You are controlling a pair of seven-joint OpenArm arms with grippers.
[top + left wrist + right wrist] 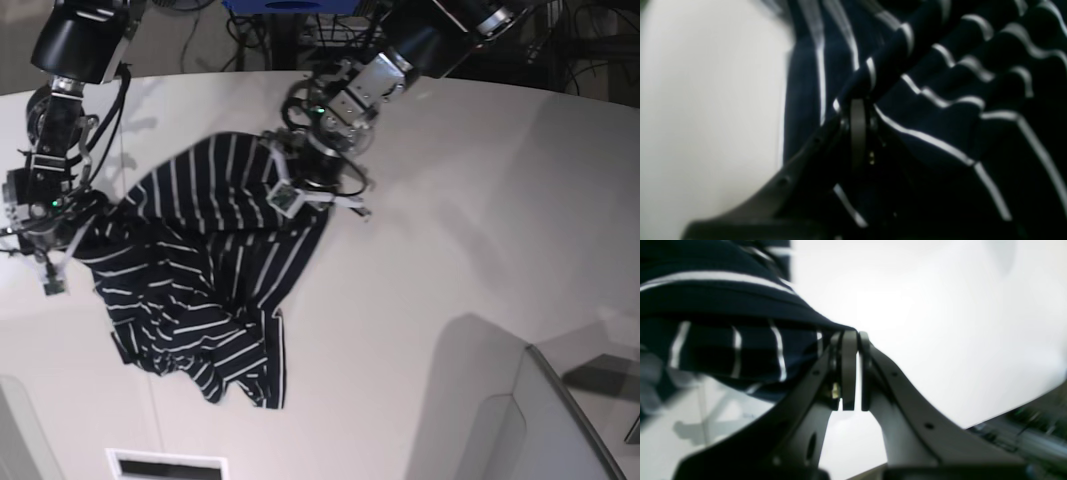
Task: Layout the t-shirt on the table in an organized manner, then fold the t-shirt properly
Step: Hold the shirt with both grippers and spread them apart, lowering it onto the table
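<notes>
We see the t-shirt (205,280) rumpled on the table (450,230), stretched between both arms. Our left gripper (297,183) has its jaws clamped on one edge, and our right gripper (62,222) pinches the opposite edge.

t-shirt (205,290) bunched on table (450,230), left of centre; left gripper (300,175) at its far-right edge, right gripper (75,215) at left edge.
</notes>
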